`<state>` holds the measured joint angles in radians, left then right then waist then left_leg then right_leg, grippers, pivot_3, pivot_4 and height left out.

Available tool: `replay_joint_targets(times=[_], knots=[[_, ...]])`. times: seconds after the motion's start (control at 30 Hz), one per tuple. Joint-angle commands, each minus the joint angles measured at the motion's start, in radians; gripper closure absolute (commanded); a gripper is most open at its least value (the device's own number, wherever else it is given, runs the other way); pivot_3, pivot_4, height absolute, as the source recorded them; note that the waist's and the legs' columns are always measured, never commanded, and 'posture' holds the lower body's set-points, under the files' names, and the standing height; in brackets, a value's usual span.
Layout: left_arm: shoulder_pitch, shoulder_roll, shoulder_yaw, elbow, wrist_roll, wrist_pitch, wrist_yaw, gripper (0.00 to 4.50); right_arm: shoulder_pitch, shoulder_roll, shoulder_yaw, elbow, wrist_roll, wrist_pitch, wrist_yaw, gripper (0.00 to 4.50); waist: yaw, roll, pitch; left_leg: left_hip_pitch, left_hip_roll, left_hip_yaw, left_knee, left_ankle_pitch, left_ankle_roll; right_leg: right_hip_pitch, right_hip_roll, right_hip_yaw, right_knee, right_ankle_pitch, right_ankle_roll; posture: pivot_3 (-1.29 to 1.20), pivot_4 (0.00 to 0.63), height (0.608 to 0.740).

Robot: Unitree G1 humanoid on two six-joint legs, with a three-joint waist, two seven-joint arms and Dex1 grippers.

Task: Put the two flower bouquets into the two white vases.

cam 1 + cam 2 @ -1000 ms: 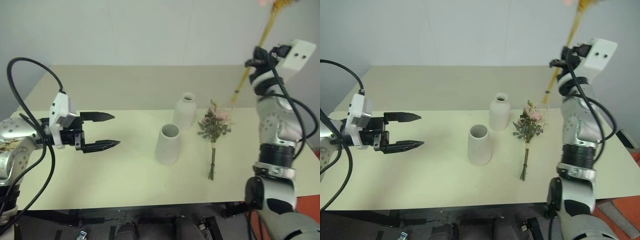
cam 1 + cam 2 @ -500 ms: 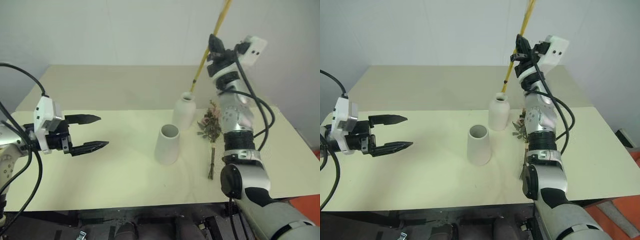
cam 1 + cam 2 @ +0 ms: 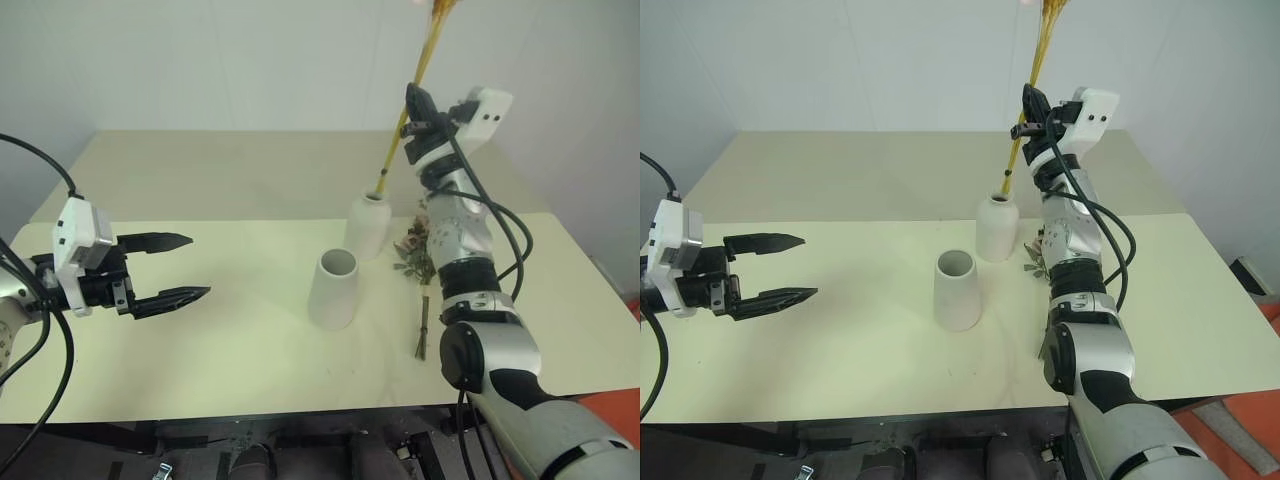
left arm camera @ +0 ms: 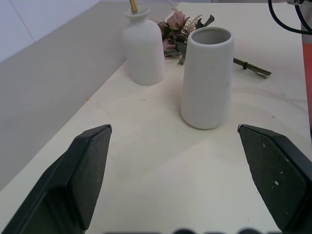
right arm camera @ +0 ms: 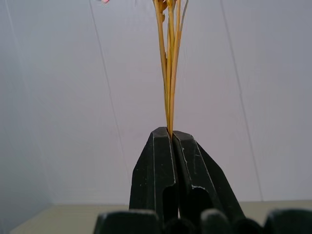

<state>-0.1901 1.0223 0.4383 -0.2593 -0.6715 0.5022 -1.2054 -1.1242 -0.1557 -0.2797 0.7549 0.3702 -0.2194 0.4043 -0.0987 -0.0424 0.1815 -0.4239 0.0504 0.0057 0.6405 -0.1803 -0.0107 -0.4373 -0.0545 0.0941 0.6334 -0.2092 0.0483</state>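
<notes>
My right gripper (image 3: 412,96) is raised above the table, shut on the slim bunch of yellow stalks (image 3: 425,55). The stalks' lower ends (image 4: 132,6) sit in the mouth of the bottle-shaped white vase (image 3: 368,228). Their blossoms are cut off by the frame's top edge. The cone-shaped white vase (image 3: 333,290) stands just in front of it, mouth empty. The bouquet of pink roses (image 3: 418,250) lies flat on the table beside the bottle vase, partly behind my right arm. My left gripper (image 3: 200,266) hangs open at the far left, pointing at the vases.
The cream table (image 3: 250,340) has a second table top (image 3: 230,170) adjoining it behind. A pale wall rises beyond. Black cables loop from both wrists.
My right gripper has swung left with the yellow stalks, bringing their lower ends from beside the rose bouquet to the bottle vase's mouth. The left gripper has drifted slightly left, still open.
</notes>
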Motion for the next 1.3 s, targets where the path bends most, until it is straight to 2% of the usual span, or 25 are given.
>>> replay_joint_targets(times=[0.03,0.17,0.27,0.5,0.63,0.7,0.87,0.93,1.0,1.07,1.13,1.23,1.3], knots=[[-0.016,0.02,0.027,-0.013,-0.014,-0.008,-0.002,0.0,0.017,0.003,0.014,-0.05,-0.018,-0.036,0.001,4.48,0.0,0.0,0.0,0.0,0.0,0.0,0.0,0.0,0.0,0.0,0.0,0.0,0.0,0.0,0.0,0.0,0.15,0.74],[-0.017,0.019,0.025,-0.01,-0.014,-0.009,-0.004,0.0,0.053,0.014,0.025,-0.09,-0.021,-0.033,-0.007,4.48,0.0,0.0,0.0,0.0,0.0,0.0,0.0,0.0,0.0,0.0,0.0,0.0,0.0,0.0,0.0,0.0,0.15,0.74],[-0.021,0.018,0.019,-0.006,-0.011,-0.012,-0.006,0.0,0.078,0.018,0.032,-0.119,-0.015,-0.026,0.001,3.77,0.0,0.0,0.0,0.0,0.0,0.0,0.0,0.0,0.0,0.0,0.0,0.0,0.0,0.0,0.0,0.0,0.15,0.74],[-0.039,0.015,0.004,0.011,-0.004,-0.022,-0.011,0.0,0.185,0.023,0.085,-0.315,-0.012,0.041,0.022,1.38,0.001,0.0,0.0,0.0,0.0,0.0,0.0,0.0,0.0,0.0,0.0,0.0,0.0,0.0,0.0,0.0,0.15,0.74],[-0.053,0.009,-0.009,0.011,0.001,-0.025,-0.004,0.0,0.303,-0.035,0.107,-0.504,-0.082,0.161,-0.071,0.04,0.003,0.0,0.0,0.0,0.0,0.0,0.0,0.0,0.0,0.0,0.0,0.0,0.0,0.0,0.0,0.0,0.15,0.74],[-0.048,0.008,-0.005,0.006,0.0,-0.025,-0.003,0.0,0.377,-0.123,0.102,-0.66,-0.135,0.351,-0.138,0.04,0.015,0.0,0.0,-0.001,0.0,0.0,0.0,0.0,0.0,0.0,0.0,0.0,0.0,0.0,0.0,0.0,0.15,0.74],[-0.015,0.005,0.016,-0.011,-0.005,-0.025,-0.001,0.0,0.486,-0.405,0.062,-1.047,-0.092,0.984,-0.161,0.04,0.034,0.001,0.0,-0.002,-0.001,0.002,0.0,0.0,0.0,-0.002,-0.002,0.0,-0.001,-0.001,0.0,0.0,0.15,0.74],[-0.014,0.0,0.008,-0.007,-0.004,-0.03,0.0,0.0,0.511,-0.543,0.057,-1.153,-0.052,1.243,-0.121,0.04,0.033,0.001,0.0,-0.002,-0.001,0.002,0.0,0.0,0.0,-0.002,-0.002,0.0,0.0,-0.002,-0.001,0.0,0.15,0.74],[-0.026,-0.007,-0.014,0.004,-0.001,-0.038,-0.003,0.0,0.493,-0.615,0.074,-1.189,-0.041,1.497,-0.129,0.04,0.031,0.0,0.0,0.0,0.0,0.002,0.0,0.0,0.0,-0.001,-0.001,0.0,0.0,-0.007,0.003,0.0,0.15,0.74],[-0.046,-0.013,-0.038,0.017,0.003,-0.047,-0.006,0.0,0.461,-0.611,0.06,-1.194,-0.03,1.696,-0.143,0.04,0.027,-0.001,-0.001,0.002,0.0,0.002,0.0,0.0,0.0,-0.001,-0.001,0.0,0.0,-0.009,-0.001,0.0,0.15,0.74],[-0.075,-0.02,-0.067,0.032,0.01,-0.058,-0.009,0.0,0.478,-0.587,0.041,-1.208,-0.015,1.808,-0.135,0.04,0.029,-0.002,-0.001,0.003,0.0,0.001,0.0,0.0,0.0,0.0,0.0,0.001,0.0,-0.008,-0.002,0.0,0.15,0.74],[-0.104,-0.026,-0.094,0.049,0.017,-0.07,-0.012,0.0,0.536,-0.522,0.007,-1.21,-0.001,1.834,-0.16,0.04,0.031,-0.002,-0.001,0.003,-0.001,0.001,0.0,0.0,0.0,0.001,0.0,0.001,-0.001,-0.007,-0.001,0.0,0.15,0.74],[-0.111,-0.023,-0.1,0.055,0.018,-0.074,-0.019,0.0,0.579,-0.427,-0.029,-1.224,0.02,1.834,-0.194,0.04,0.031,-0.002,-0.001,0.002,-0.001,0.001,0.0,0.0,0.0,0.001,0.0,0.002,-0.001,-0.007,0.002,0.0,0.15,0.74]])
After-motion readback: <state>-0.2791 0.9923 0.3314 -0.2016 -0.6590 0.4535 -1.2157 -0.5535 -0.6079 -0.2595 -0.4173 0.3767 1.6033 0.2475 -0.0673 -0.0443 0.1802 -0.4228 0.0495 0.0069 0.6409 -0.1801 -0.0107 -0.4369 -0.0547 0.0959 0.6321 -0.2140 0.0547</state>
